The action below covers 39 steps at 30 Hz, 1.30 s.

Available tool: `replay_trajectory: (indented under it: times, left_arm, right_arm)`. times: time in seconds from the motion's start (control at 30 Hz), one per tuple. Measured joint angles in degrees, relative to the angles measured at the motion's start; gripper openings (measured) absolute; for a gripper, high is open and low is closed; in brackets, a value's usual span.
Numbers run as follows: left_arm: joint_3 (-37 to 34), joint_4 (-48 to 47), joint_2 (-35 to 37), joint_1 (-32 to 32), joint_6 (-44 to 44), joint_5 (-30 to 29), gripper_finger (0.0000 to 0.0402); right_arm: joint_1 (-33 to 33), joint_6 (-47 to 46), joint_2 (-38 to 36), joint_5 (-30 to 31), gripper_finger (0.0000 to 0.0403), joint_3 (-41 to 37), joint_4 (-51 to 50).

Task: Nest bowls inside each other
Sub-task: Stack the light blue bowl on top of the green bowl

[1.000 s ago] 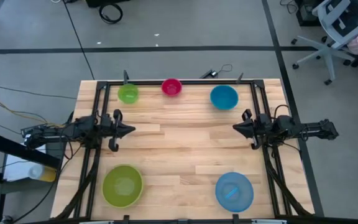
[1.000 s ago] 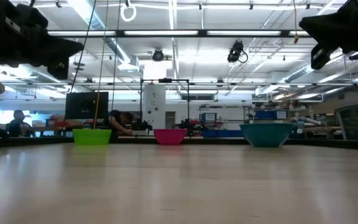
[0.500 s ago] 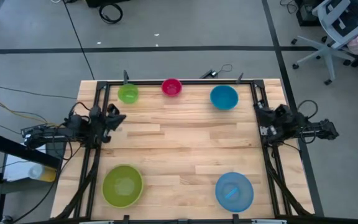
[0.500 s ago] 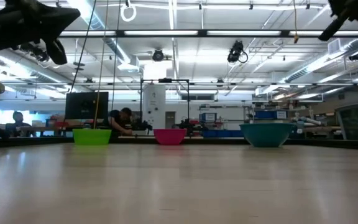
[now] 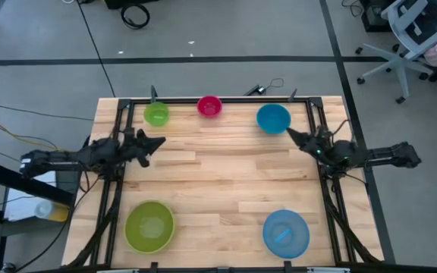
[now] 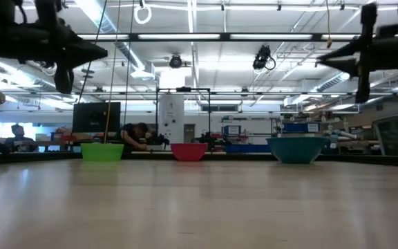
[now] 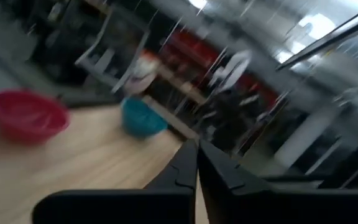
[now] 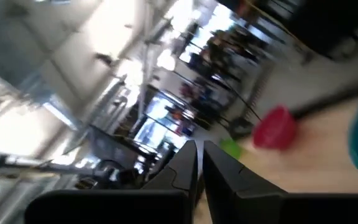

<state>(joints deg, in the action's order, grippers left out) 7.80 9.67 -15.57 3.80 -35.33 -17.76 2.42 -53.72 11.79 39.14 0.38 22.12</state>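
All five bowls sit upright, mouths up, round with no long axis, none nested. Along the top of the high view: small green bowl, magenta bowl, medium blue bowl. Lower left is the yellow-green bowl, lower right the light blue bowl. The left gripper and right gripper hang closed, empty.

Five bowls sit on one table: two large, one medium blue, two small, with two arms alongside.
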Motion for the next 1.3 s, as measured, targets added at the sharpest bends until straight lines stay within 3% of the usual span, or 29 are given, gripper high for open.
replay_trajectory:
  times: [0.2, 0.37, 0.47, 0.57, 0.77, 0.93, 1.03, 1.13, 1.23, 1.3]
  left_arm:
    - [7.7, -14.0, -10.5, 8.6, -4.9, 0.0, 0.0078]
    - [15.1, -21.1, -18.6, 17.2, -0.4, 0.2, 0.0114]
    - [19.2, -22.5, -23.3, 21.9, 2.4, 5.0, 0.0126]
    - [22.2, -22.4, -27.5, 24.7, 5.6, 12.0, 0.0132]
    - [25.0, -22.5, -33.0, 26.1, 7.8, 15.8, 0.0133]
    - [26.6, -22.2, -34.4, 26.0, 7.2, 24.5, 0.0133]
    - [26.7, -22.3, -34.4, 25.4, 7.2, 25.6, 0.0133]
    - [26.7, -22.6, -34.3, 24.2, 8.5, 25.6, 0.0133]
    - [26.7, -22.7, -34.3, 22.7, 7.4, 25.9, 0.0133]
    - [26.7, -22.8, -34.3, 21.5, 6.3, 25.9, 0.0133]
  right_arm:
    - [-3.0, -2.8, 12.4, -5.3, 0.0034, 3.0, 6.8]
    - [-5.6, 5.0, 22.0, -5.0, 0.0034, 7.5, 15.4]
    - [-7.9, 7.0, 27.5, -4.4, 0.0034, 11.1, 14.0]
    - [-10.7, 1.7, 32.5, -5.3, 0.0034, 15.4, 3.9]
    - [-15.8, -1.0, 42.6, -12.6, 0.0043, 29.8, -32.2]
    - [-17.0, 8.0, 52.0, -19.3, 0.0069, 42.9, -54.5]
    - [-16.8, 14.2, 56.8, -22.1, 0.0091, 47.7, -62.0]
    - [-16.6, 16.9, 60.7, -30.6, 0.0116, 49.4, -66.7]
    - [-13.4, 17.2, 62.5, -46.6, 0.0136, 49.4, -69.8]
    - [-8.4, 16.8, 62.6, -53.5, 0.0143, 49.4, -71.3]
